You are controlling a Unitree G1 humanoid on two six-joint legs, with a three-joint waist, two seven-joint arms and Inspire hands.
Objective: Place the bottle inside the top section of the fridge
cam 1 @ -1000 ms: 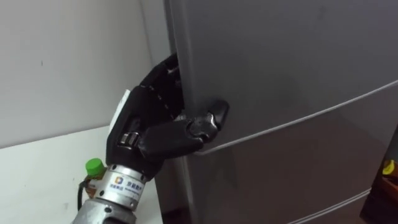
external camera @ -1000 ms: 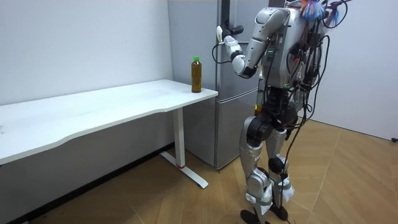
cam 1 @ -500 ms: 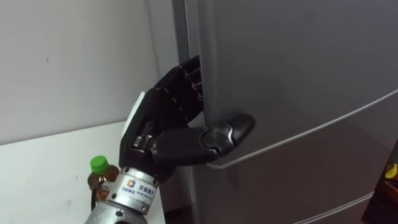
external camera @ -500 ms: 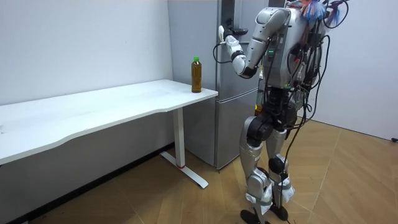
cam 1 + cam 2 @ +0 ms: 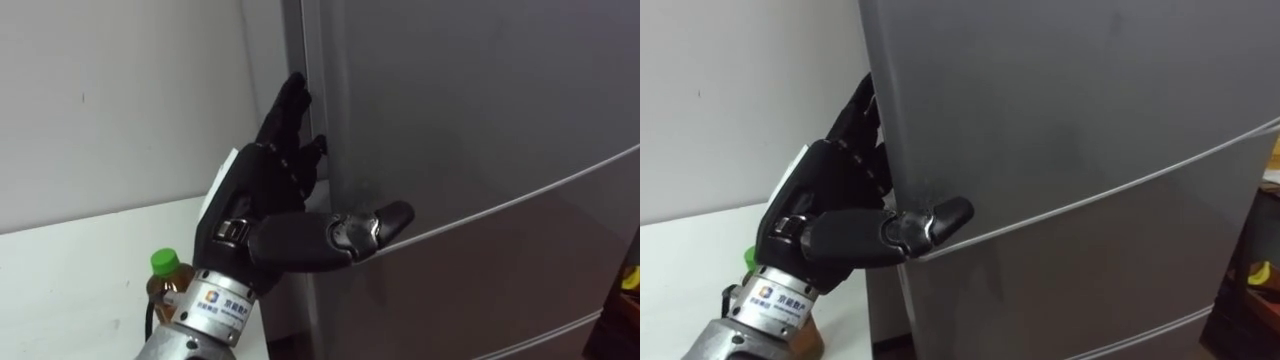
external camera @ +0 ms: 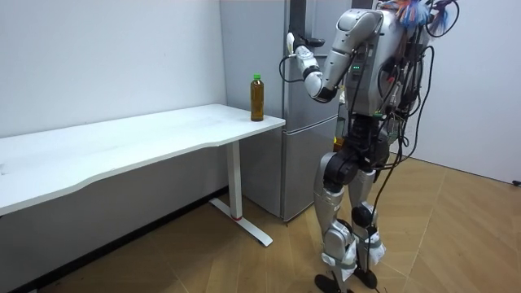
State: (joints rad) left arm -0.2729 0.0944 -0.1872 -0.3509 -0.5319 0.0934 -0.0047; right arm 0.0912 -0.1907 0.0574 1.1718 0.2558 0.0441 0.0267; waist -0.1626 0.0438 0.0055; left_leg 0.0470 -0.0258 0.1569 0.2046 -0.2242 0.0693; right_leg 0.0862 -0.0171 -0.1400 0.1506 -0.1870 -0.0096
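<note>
The left robot hand (image 5: 265,205) is raised against the left edge of the tall grey metal fridge (image 6: 297,179), at the bottom of its upper door (image 5: 480,90); its fingers (image 5: 293,110) are straight and spread a little, pointing up along that edge, and in the right eye view their tips pass out of sight behind it; the thumb (image 5: 375,222) sticks out sideways across the door's front, just above the pale seam (image 5: 520,195) that parts the upper door from the lower door (image 5: 500,280); the robot hand holds nothing, and whether the fingertips have hooked the edge I cannot tell.

The clear plastic bottle of amber drink with a green cap (image 5: 165,285) stands upright on the white table (image 5: 70,280), near the corner next to the fridge; from the robot hand it lies below and to the robot's left, its neck showing just past the wrist, its long axis vertical; neither touches the other.

The upper door looks shut, so I judge the step in hand to be getting it open; the bottle has not been picked up. The next move probably needs the fingers deeper round the door's edge before any pull; straight fingers could slip off smooth metal. The left hand is the nearer one to the bottle; the robot stands right before the fridge, the table on its left.
</note>
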